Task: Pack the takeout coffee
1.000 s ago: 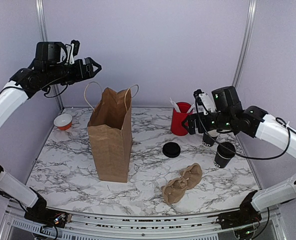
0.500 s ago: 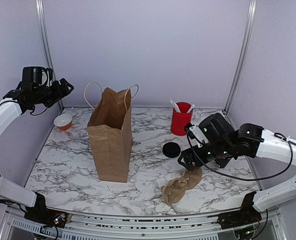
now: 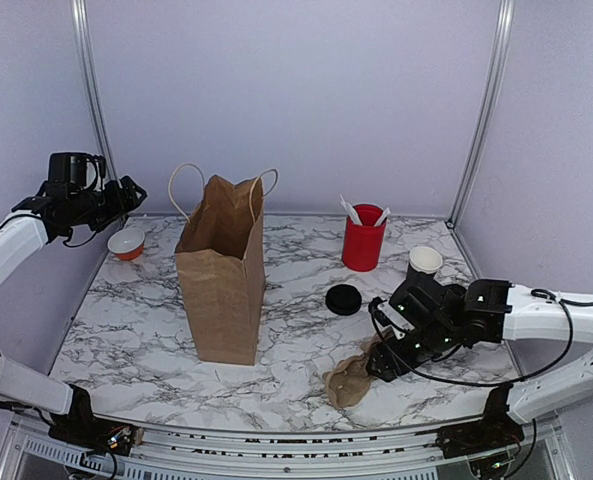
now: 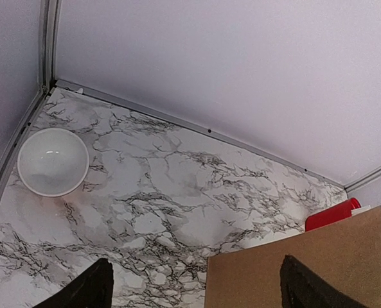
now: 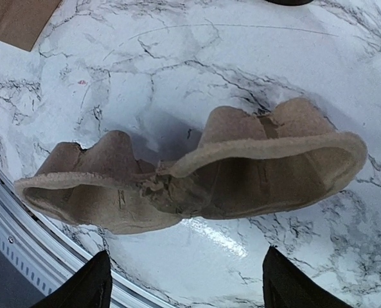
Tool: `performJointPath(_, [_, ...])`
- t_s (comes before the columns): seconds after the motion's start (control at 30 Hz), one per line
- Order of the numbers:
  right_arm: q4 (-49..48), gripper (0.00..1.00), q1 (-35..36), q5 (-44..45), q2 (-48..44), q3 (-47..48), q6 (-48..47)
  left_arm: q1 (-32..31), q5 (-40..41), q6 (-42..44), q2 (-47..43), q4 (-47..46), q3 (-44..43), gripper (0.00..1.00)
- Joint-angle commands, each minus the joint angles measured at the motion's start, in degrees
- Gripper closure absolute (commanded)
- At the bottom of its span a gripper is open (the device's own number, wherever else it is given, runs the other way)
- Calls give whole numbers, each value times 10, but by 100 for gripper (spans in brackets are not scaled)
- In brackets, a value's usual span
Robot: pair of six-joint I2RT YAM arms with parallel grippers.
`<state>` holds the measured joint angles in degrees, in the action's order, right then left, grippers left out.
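Where the takeout coffee (image 3: 423, 262) stands, its lettering is hidden

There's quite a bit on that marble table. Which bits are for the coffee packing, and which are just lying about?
For the job: black takeout cup; brown paper bag; cardboard cup carrier, below the right claw; probably the flat black lid.

Just lying about, it seems: red cup with white sticks; small bowl.

Bright, even light; soft shadows, sharp focus.
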<state>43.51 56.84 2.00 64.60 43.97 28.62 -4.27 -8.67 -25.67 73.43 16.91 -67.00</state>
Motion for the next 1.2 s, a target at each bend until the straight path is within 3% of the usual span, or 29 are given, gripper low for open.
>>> performJointPath(0.0, [-46, 23, 5, 10, 47, 40, -25, 6, 4, 14, -24, -24, 10, 10])
performJointPath(0.3, [-61, 24, -7, 42, 193, 148, -81, 16, 4, 19, -32, -25, 20, 10])
performJointPath(0.53, [-35, 23, -13, 38, 250, 200, -96, 19, -10, 14, -28, -31, 25, 10])
performJointPath(0.77, [-3, 24, -11, 25, 258, 202, -108, 22, -27, 9, -19, -35, 28, 10])
performJointPath(1.17, [-45, 36, -9, 14, 281, 166, -154, 25, -35, 6, -18, -38, 31, 10])
